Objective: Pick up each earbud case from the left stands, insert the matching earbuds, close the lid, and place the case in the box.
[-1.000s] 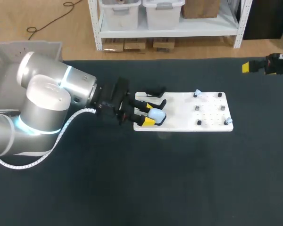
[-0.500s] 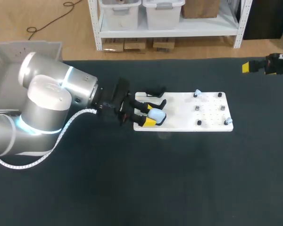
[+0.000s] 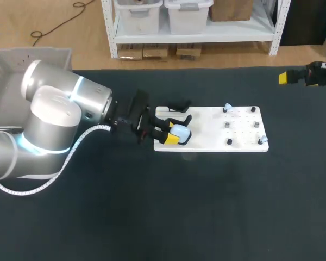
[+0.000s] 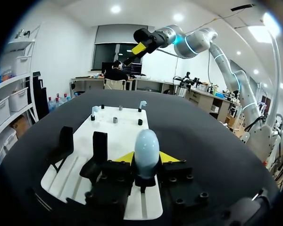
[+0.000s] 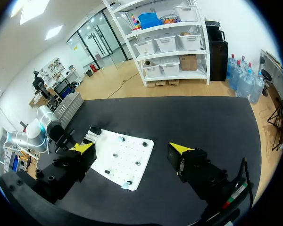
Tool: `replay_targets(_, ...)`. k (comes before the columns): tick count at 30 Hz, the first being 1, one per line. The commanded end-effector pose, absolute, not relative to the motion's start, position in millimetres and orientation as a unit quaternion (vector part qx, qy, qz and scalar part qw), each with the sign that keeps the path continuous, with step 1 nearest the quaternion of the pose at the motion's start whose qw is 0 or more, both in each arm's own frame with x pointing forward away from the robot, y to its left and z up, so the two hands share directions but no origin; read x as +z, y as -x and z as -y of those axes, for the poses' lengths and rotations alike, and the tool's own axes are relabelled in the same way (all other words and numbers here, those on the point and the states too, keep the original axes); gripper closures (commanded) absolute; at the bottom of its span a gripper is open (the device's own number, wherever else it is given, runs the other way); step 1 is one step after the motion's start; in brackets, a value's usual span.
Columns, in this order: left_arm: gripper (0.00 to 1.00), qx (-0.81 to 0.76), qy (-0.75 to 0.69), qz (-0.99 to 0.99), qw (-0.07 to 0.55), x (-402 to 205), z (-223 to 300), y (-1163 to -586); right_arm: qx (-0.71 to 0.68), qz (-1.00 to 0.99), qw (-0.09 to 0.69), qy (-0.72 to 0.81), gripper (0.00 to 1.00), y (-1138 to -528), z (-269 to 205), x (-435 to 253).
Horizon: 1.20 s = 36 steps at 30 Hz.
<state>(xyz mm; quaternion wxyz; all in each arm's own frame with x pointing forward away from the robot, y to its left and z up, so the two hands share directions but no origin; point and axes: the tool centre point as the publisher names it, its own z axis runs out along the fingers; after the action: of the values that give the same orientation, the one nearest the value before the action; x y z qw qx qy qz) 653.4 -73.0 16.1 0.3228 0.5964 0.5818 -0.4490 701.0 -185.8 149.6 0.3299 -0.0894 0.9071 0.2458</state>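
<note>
Table (image 3: 206,206): dark top, carrying the white board mid-way and the grey box at its far left corner.
Left arm (image 3: 54,119): in from the left, stretched low along the table to the board's left end.
Grey box (image 3: 11,65): sits beside the left arm, well apart from the board.
White board (image 3: 236,129): lying flat, black stands at its left end, small pegs across its right part.
Right hand (image 5: 132,149): up over the table's far right edge, well apart from the board, fingers spread wide.
Left hand (image 4: 146,159): clenched on the earbud case, one yellow tip pressing each side.
Stands (image 4: 100,146): two black uprights just beside the left hand.
Earbud case (image 4: 146,147): pale blue, egg-shaped, upright between the left hand's tips over the board's left end. Whether it rests on a stand, cannot tell.
Earbuds (image 3: 226,107): two pale ones on the board's right part, well apart from the case.
</note>
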Motion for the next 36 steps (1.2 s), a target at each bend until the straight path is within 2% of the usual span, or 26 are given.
replay_targets(1, 1.0, -0.453, -0.593, -0.577, 0.332, 27, 65, -651, 0.246, -0.907, 0.33, 0.09, 0.0, -701, 186, 150)
replay_targets(16, 1.0, -0.488, -0.544, -0.529, 0.432, 104, 55, -643, 0.246, -0.907, 0.33, 0.09, 0.0, -701, 186, 150)
replay_targets(36, 1.0, -0.489, -0.543, -0.526, 0.435, 112, 56, -641, 0.246, -0.907, 0.33, 0.09, 0.0, -701, 186, 150)
